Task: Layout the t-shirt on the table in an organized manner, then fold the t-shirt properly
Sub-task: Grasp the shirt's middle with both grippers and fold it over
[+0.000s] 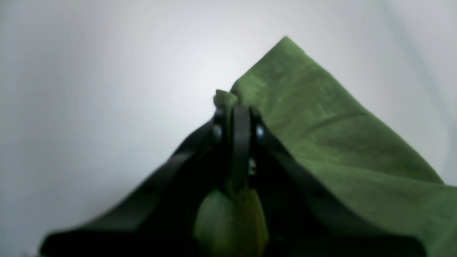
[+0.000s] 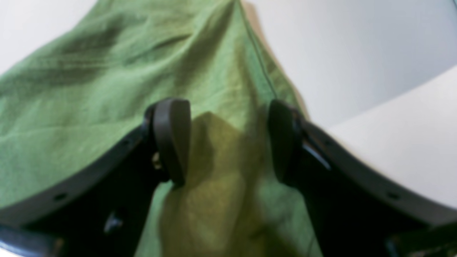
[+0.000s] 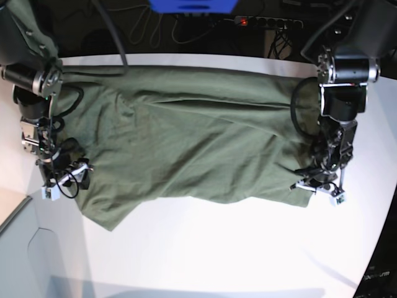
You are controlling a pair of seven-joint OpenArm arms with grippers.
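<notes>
The olive-green t-shirt (image 3: 186, 136) lies spread and wrinkled across the back half of the white table (image 3: 217, 248). At the shirt's right edge in the base view, my left gripper (image 3: 312, 182) is down on the cloth. The left wrist view shows this left gripper (image 1: 237, 110) shut on a small pinched fold of the t-shirt (image 1: 339, 135). My right gripper (image 3: 68, 177) sits at the shirt's left edge. In the right wrist view the right gripper (image 2: 226, 142) is open, its fingers (image 2: 171, 139) straddling a raised ridge of the t-shirt (image 2: 89, 89).
Behind the table's far edge lie a power strip (image 3: 267, 22), dark cables and a blue object (image 3: 192, 5). The table's curved edge runs along the lower left, with grey floor (image 3: 25, 261) beyond it. Bare white tabletop stretches in front of the shirt.
</notes>
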